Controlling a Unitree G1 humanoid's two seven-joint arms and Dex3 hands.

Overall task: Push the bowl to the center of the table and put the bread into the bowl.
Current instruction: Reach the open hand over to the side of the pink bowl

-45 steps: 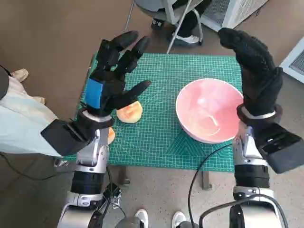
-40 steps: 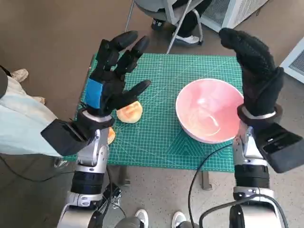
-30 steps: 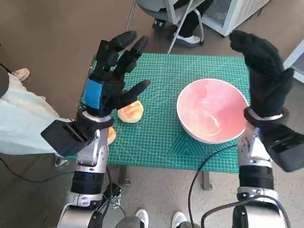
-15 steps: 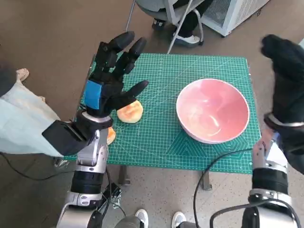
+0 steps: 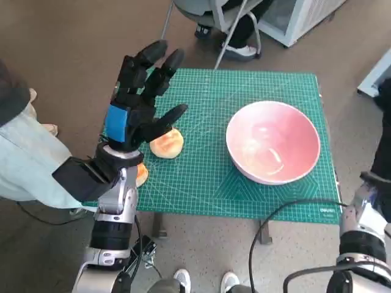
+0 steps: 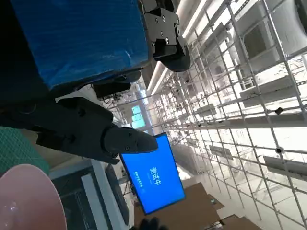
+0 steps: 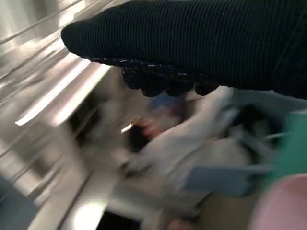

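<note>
The pink bowl (image 5: pixel 273 141) stands empty on the right half of the green mat (image 5: pixel 244 91); its rim (image 6: pixel 29 201) also shows in the left wrist view. A round bread (image 5: pixel 167 143) lies on the mat's left part. My left hand (image 5: pixel 137 97) hovers raised over the mat's left edge, fingers spread, holding nothing, just above and left of the bread. My right hand (image 5: pixel 385 140) shows only as a dark strip at the picture's right edge, away from the bowl; its glove (image 7: pixel 201 43) touches nothing.
A second orange piece (image 5: pixel 141 174) peeks out from under my left forearm at the mat's near left edge. A person in pale clothes (image 5: pixel 24 152) stands close on the left. Chair legs and feet (image 5: pixel 232 30) are beyond the far edge.
My right hand has swung away to the right, from beside the bowl out to the picture's edge. The bowl, the bread and my left hand have stayed put.
</note>
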